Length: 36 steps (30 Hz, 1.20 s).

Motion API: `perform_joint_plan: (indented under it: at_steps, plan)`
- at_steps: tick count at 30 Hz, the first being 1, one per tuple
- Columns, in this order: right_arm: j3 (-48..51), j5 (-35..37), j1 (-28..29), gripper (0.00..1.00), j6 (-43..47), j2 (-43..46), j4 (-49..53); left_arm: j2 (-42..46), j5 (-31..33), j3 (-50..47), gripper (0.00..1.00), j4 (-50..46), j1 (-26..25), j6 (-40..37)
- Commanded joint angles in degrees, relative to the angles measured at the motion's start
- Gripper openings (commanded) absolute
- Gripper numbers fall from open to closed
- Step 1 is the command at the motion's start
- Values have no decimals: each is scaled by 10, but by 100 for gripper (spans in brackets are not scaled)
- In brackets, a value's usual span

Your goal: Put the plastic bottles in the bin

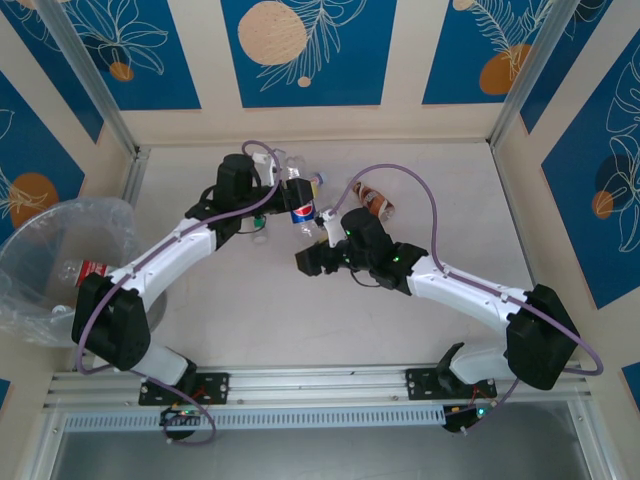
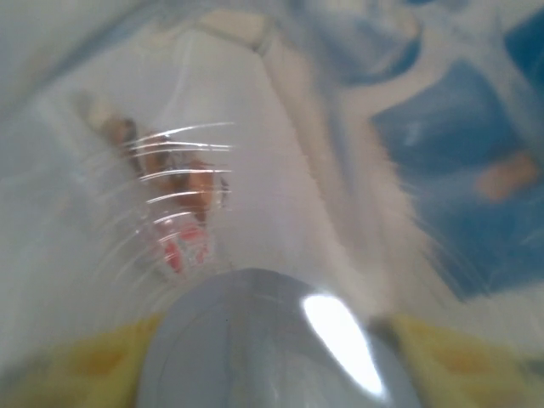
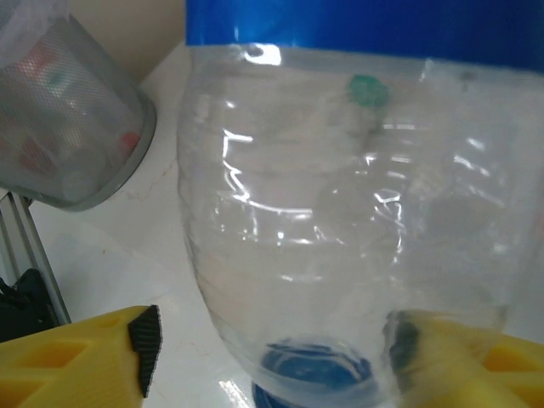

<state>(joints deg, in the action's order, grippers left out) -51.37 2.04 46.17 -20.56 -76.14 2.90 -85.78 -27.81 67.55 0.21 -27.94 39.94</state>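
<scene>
Right wrist view first: my right gripper (image 3: 272, 340) is released, its yellow fingers (image 3: 85, 361) spread, with a clear gap on one side of the Pepsi bottle (image 3: 340, 212), blue cap at the near end. The left wrist view is a blur of clear plastic between the jaws of the left gripper (image 2: 268, 357), and I cannot tell whether that pincer is clenched on it or merely around it. On the top external view the bottle is over the middle of the table (image 1: 250, 330), between the two wrists and well apart from the bin (image 1: 40, 240) at far left, which holds a red-label bottle (image 1: 92, 268).

My worry: if the left grip isn't firm, that thin, slick plastic slips out and rolls (nothing out there to stop it). If I squeeze too hard, it buckles and pops free. The wrists are close, so a careless swing could clip them together or knock the brown-label bottle (image 1: 375, 200) lying near the right wrist. The purple cable (image 1: 420, 185) loops could snag.

The surface is a pale, smooth tabletop with an aluminium rail (image 1: 300, 385) at the near edge. The room has beige walls and blue leaf-pattern panels (image 1: 305, 50) with orange circles.
</scene>
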Motion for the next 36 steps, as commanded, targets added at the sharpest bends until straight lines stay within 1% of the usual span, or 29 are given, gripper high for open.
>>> perform_joint_plan:
  at_steps: [1, 5, 6, 10, 12, 16, 18, 21, 22, 25, 28, 33, 36]
  plan:
    - [-8, 11, 3, 84, 29, 29, 23, -10, 16, 32, 57, -33, -6, -7]
    - [-13, -1, -2, 93, 50, 49, 63, -17, 28, 35, 57, -38, -5, -3]
    - [-13, -5, -3, 99, 55, 53, 75, -18, 32, 35, 57, -38, -5, -3]
    - [-16, -6, -7, 99, 67, 60, 113, -15, 53, 37, 57, -51, -4, -5]
    - [-15, -1, -10, 99, 71, 60, 125, -13, 66, 46, 57, -74, 0, -11]
    - [-9, 16, -14, 99, 68, 62, 127, 1, 81, 52, 57, -92, 11, -20]
    - [-7, 39, -17, 100, 57, 62, 118, 12, 106, 63, 57, -121, 18, -34]
    - [-5, 94, -29, 99, 19, 58, 111, 30, 169, 93, 57, -202, 34, -61]
    - [-3, 105, -34, 100, 5, 58, 107, 38, 179, 97, 56, -216, 41, -65]
    - [9, 112, -51, 100, -42, 58, 88, 65, 186, 93, 56, -236, 71, -70]
    - [15, 135, -69, 99, -92, 54, 90, 89, 202, 86, 56, -260, 94, -72]
    - [5, 198, -106, 100, -187, 36, 146, 135, 220, 70, 57, -288, 123, -85]
    - [-1, 190, -133, 99, -217, 25, 167, 158, 233, 78, 59, -316, 138, -101]
